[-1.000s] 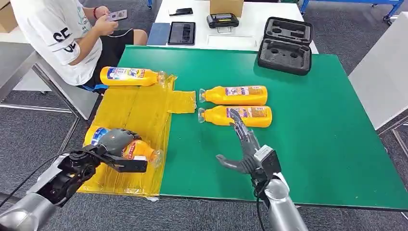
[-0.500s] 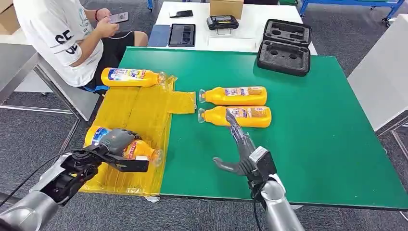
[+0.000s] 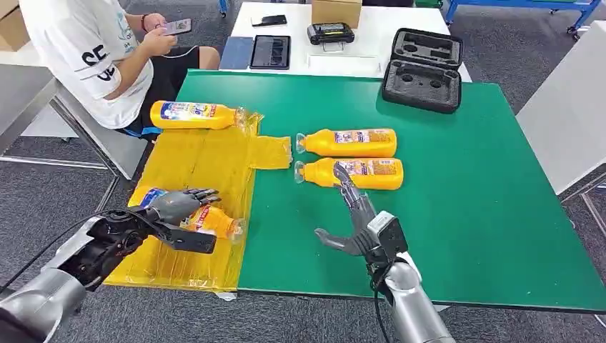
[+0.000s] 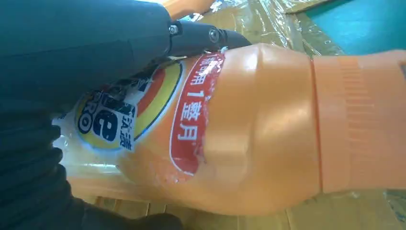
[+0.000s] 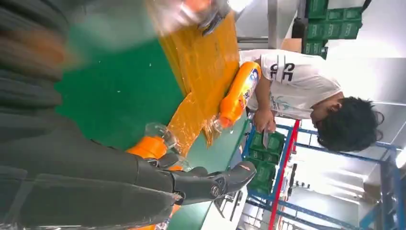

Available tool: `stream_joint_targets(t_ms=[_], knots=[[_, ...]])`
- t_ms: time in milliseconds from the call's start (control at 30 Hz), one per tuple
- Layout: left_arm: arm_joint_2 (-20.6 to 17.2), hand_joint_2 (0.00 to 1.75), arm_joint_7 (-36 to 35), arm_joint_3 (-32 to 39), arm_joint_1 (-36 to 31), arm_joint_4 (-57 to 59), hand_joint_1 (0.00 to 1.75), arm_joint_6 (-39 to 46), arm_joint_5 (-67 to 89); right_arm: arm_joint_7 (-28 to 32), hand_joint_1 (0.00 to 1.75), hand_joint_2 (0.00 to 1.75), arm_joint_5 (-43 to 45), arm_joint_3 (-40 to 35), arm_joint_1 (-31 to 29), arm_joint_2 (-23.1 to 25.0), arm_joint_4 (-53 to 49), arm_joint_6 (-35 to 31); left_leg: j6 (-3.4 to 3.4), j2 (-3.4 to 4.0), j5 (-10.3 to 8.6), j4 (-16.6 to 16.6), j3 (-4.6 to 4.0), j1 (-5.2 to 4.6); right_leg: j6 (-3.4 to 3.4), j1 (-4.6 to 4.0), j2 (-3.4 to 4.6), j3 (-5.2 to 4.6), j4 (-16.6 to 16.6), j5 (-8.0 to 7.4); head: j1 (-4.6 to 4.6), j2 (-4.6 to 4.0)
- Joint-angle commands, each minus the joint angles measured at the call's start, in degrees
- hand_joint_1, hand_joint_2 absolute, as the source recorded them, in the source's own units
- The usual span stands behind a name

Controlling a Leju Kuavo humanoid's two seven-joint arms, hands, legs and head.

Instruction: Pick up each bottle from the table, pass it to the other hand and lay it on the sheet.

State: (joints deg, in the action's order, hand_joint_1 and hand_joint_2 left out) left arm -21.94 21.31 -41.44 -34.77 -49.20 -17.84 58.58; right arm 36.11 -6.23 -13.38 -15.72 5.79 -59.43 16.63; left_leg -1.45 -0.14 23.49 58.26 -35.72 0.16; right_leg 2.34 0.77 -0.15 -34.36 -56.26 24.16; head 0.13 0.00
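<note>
A: What has changed for us in the last second?

B: Our left hand [image 3: 175, 207], at the lower left of the frame, has uncurled. A second ago its fingers wrapped the bottle [image 3: 204, 220] on the yellow sheet [image 3: 207, 161]; now they stretch out over it, thumb alongside, gripping nothing.

A: So that bottle is delivered?

B: We judge so. It lies on its side on the sheet's near part, cap toward the green table [image 3: 464, 214]. The wrist view shows its label close against our palm, so we are touching or nearly touching it.

A: And our right hand [image 3: 354, 218]?

B: Spread wide and holding nothing, low in the centre. It has drawn back slightly but still points at the nearer bottle [image 3: 350, 174], with the farther bottle [image 3: 348, 142] just beyond. Both wait on the table at mid-frame.

A: The one at the upper left?

B: That bottle [image 3: 194, 114] rests on the sheet's far edge.
</note>
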Motion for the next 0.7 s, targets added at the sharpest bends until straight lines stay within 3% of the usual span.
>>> stream_joint_targets(t_ms=[33,700], knots=[[0.5,1.75,0.5,-4.7,-1.6,5.7,0.0,-1.2,-0.8,-0.3,0.0,1.75,0.1,-0.9,0.4,-0.6,1.0,-0.4,0.05,-0.01,0.03,-0.1,0.17,0.01,-0.06,-0.01,-0.01,0.17,0.1,0.04,0.0,0.0],[-2.3,1.75,2.1,-4.8,-3.6,1.1,0.0,-3.8,-4.4,-1.7,0.0,1.75,-0.5,0.4,0.7,-0.5,1.0,-0.6,0.06,0.06,0.05,0.0,0.08,0.04,-0.08,-0.05,0.06,0.06,0.0,0.03,0.02,0.0]])
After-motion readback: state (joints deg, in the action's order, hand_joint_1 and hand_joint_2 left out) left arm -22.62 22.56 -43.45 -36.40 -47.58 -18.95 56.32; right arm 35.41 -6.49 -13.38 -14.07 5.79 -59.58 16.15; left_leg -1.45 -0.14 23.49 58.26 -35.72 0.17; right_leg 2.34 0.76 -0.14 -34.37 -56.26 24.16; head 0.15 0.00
